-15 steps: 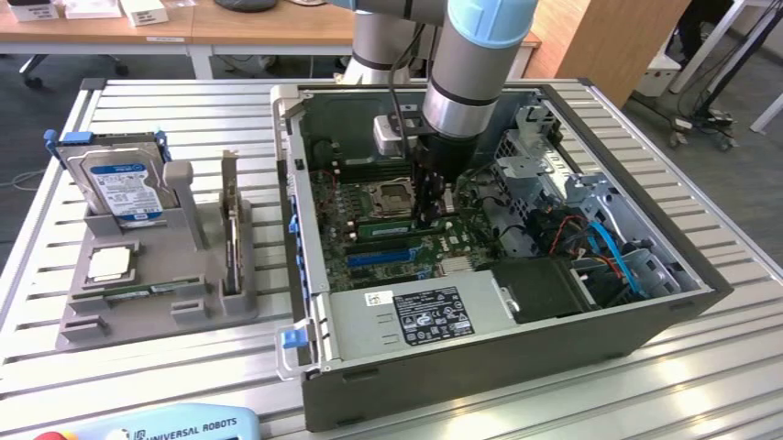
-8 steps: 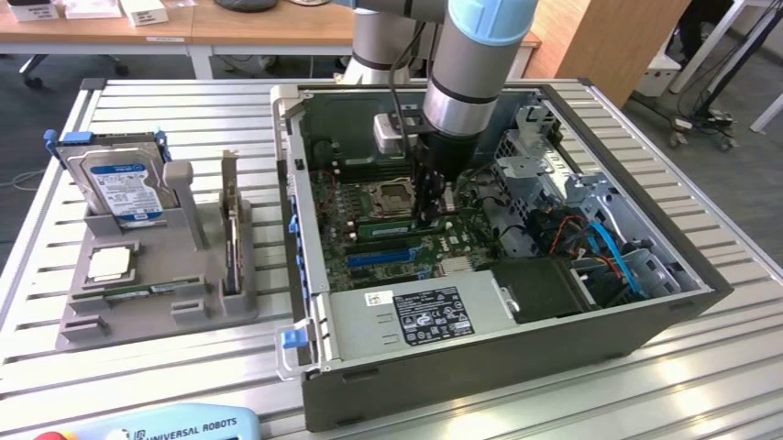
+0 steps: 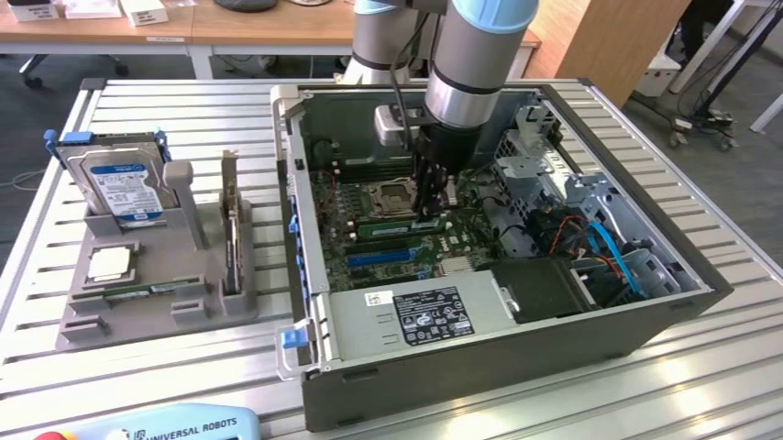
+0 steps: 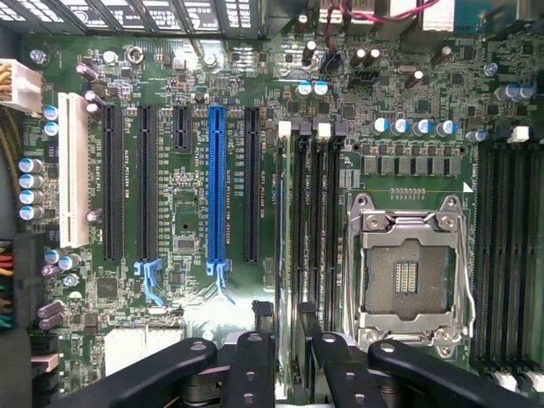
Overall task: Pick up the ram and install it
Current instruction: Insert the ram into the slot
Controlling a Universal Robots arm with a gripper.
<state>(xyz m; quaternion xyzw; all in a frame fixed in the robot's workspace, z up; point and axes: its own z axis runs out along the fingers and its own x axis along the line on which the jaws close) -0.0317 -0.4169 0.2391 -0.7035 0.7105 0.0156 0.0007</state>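
The gripper [image 3: 435,203] reaches into the computer case [image 3: 490,367], fingers [image 4: 255,365] spread astride the green ram [image 3: 391,223] standing in its motherboard [image 4: 187,212] slot beside the processor socket [image 4: 408,272], apparently for seating.

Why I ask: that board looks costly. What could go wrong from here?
The hand sits low over the memory slots, right beside the uncovered CPU socket: a sideways slip could damage its exposed contacts. The slots lie narrow and close together, so slight misalignment could jam against a white latch or hit the neighbouring slot.
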